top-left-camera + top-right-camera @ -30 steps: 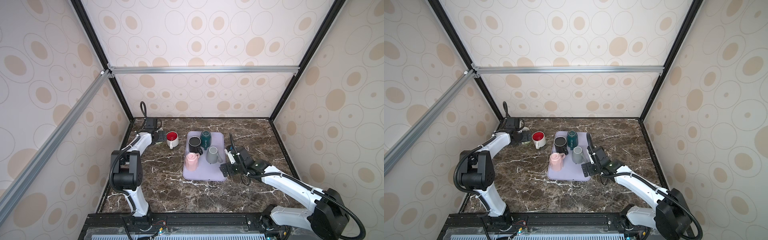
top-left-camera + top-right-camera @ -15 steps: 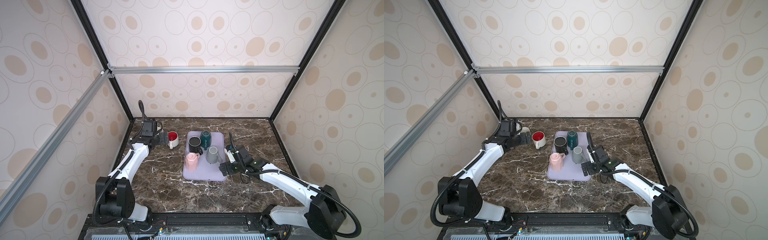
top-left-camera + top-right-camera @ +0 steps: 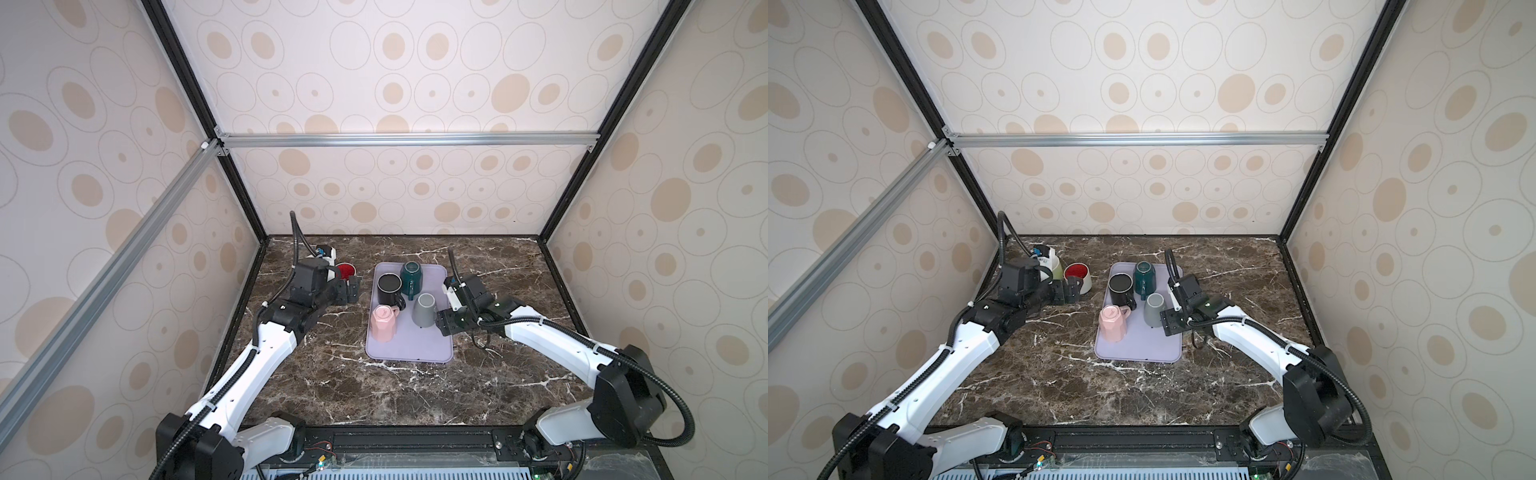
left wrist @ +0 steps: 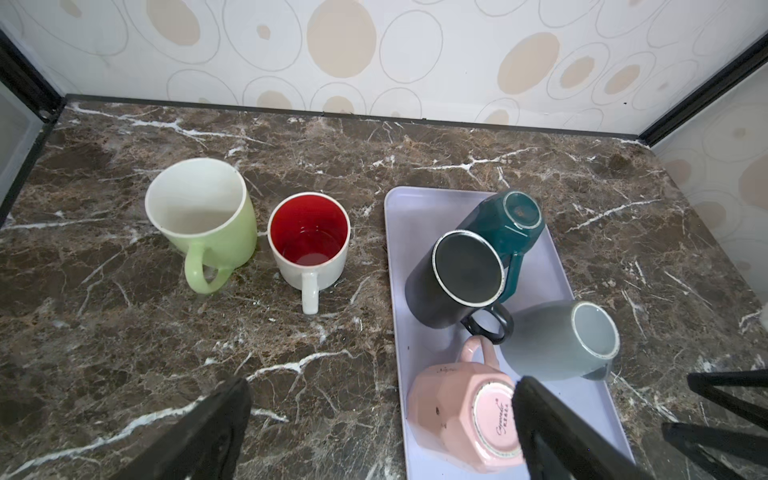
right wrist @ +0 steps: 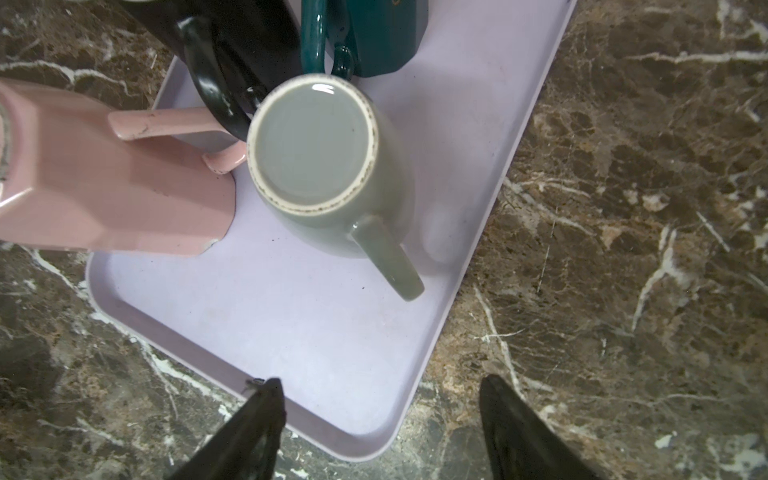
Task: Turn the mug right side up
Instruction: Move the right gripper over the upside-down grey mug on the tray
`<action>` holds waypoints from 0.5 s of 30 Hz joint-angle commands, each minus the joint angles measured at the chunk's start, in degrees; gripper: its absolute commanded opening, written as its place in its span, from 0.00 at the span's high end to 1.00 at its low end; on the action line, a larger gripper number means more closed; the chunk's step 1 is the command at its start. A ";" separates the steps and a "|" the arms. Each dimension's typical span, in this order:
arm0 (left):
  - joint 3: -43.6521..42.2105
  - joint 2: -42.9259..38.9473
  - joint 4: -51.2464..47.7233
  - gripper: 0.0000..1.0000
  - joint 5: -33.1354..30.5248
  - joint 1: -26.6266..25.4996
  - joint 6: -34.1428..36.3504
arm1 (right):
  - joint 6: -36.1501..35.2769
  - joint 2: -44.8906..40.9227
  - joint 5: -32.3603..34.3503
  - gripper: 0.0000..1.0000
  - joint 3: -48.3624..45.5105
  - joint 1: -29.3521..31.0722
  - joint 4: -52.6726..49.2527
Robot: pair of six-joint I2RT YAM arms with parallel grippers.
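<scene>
The grey mug [image 5: 324, 166] stands upside down on the lilac tray [image 5: 332, 332], its handle pointing towards the right fingers [image 5: 257, 424], which are spread and empty, one over the tray's rim and one over the desk [image 5: 623, 249]. The pink mug [image 5: 104, 187], black mug [image 5: 232, 41] and teal mug [image 5: 374, 33] are cut off at that view's edges. The green mug [image 4: 208, 216] is hidden behind the left arm [image 3: 270, 349] in a top view. The left fingers [image 4: 208, 428] are spread and empty. The right arm [image 3: 540, 336] stretches low to the tray's right side
</scene>
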 commanded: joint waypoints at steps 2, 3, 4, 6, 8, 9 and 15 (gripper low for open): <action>-3.66 -1.46 3.95 0.02 -1.85 -0.04 -0.97 | 1.09 1.29 0.14 0.27 2.51 -0.17 -4.27; -4.00 -1.37 4.06 0.02 -1.87 0.07 -1.44 | 1.18 1.73 0.35 0.27 2.97 -0.17 -4.93; -3.82 -1.30 3.42 0.02 -1.14 0.17 -2.15 | 1.27 2.11 0.57 0.28 3.28 -0.17 -5.40; -3.64 -1.36 2.77 0.02 1.34 0.13 -2.38 | 1.49 3.15 1.49 0.29 4.04 -0.21 -6.37; -5.10 -2.35 3.65 0.02 3.08 0.13 -3.50 | 1.94 4.13 2.03 0.33 4.84 -0.18 -7.12; -6.18 -3.15 4.61 0.02 4.19 0.14 -4.03 | 2.27 4.65 2.17 0.34 5.20 -0.22 -7.26; -12.02 -6.84 8.88 0.02 6.51 0.19 -6.60 | 4.15 7.66 1.65 0.37 7.52 -0.24 -7.37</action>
